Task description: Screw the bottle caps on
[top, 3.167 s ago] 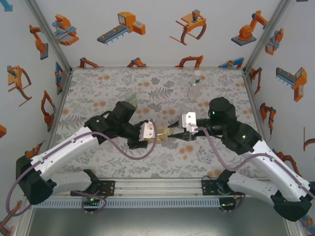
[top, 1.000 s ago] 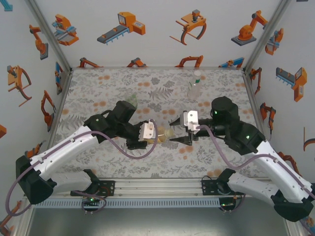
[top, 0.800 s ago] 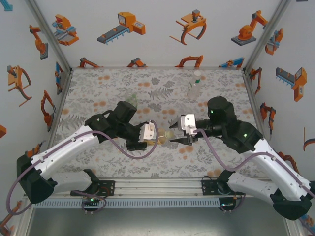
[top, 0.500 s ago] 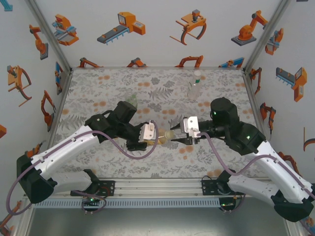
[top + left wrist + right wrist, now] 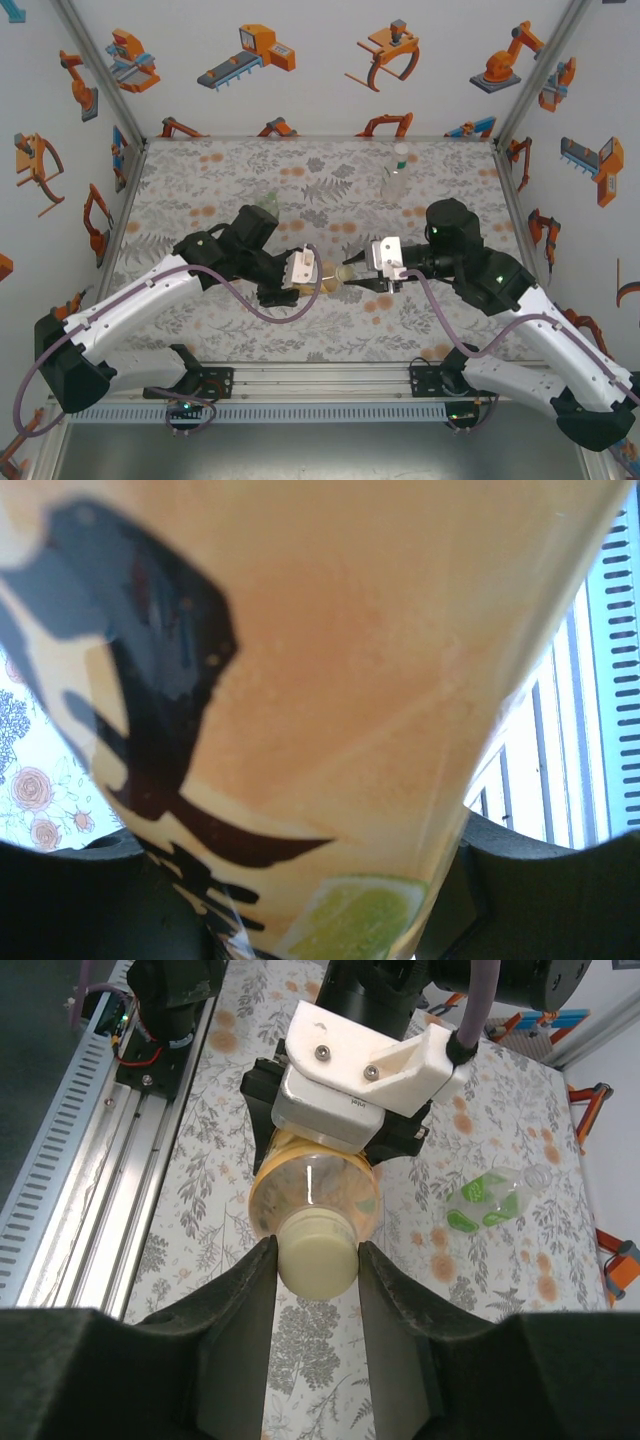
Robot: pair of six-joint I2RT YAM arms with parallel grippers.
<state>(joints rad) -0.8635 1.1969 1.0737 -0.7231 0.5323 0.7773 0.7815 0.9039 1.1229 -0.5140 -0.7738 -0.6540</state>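
Note:
My left gripper [image 5: 312, 273] is shut on the amber, yellow-labelled bottle [image 5: 325, 272], holding it sideways above the table. In the left wrist view that bottle [image 5: 330, 680] looms large, and its label shows a lime slice. A pale yellow-green cap [image 5: 318, 1252] sits on the bottle's neck [image 5: 315, 1195]. My right gripper [image 5: 316, 1260] is shut on this cap, one finger pressed against each side. From above, the right gripper [image 5: 352, 276] meets the cap [image 5: 344, 272] end-on, facing the left gripper.
A slim clear bottle [image 5: 396, 180] with a white cap [image 5: 401, 148] stands at the back right. A green-tinted bottle [image 5: 492, 1196] lies on the floral table top [image 5: 200, 190] behind my left arm. The rail with both arm bases [image 5: 320, 385] runs along the near edge.
My right gripper was already shut on the cap and has barely shifted. The left gripper and the bottle have stayed put.

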